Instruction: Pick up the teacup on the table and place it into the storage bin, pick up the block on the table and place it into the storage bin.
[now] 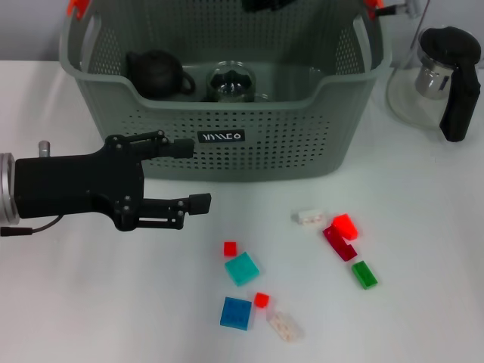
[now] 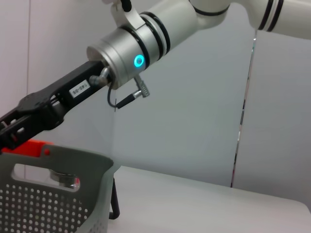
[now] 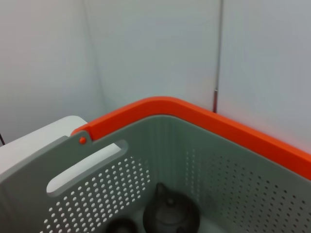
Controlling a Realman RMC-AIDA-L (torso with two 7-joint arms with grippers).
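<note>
The storage bin point(image 1: 280, 155) stands at the back middle of the table; it also shows in the left wrist view point(image 2: 53, 208) and the right wrist view point(image 3: 92, 194). Inside it lie a dark teapot point(image 1: 156, 73) and a round glass teacup point(image 1: 233, 83). Several blocks lie on the table in front, among them a teal block point(image 1: 242, 268), a blue block point(image 1: 236, 312) and a green block point(image 1: 364, 274). My left gripper point(image 1: 192, 174) is open and empty, just in front of the bin's left front wall. My right gripper point(image 1: 268, 4) hangs over the bin's far side.
A glass kettle with a black handle point(image 1: 448, 76) stands right of the bin. Small red blocks point(image 1: 230, 248), white blocks point(image 1: 308, 217) and a dark red block point(image 1: 339, 243) are scattered on the white table. The right arm point(image 2: 141, 43) reaches over the bin's orange-red handle point(image 3: 194, 114).
</note>
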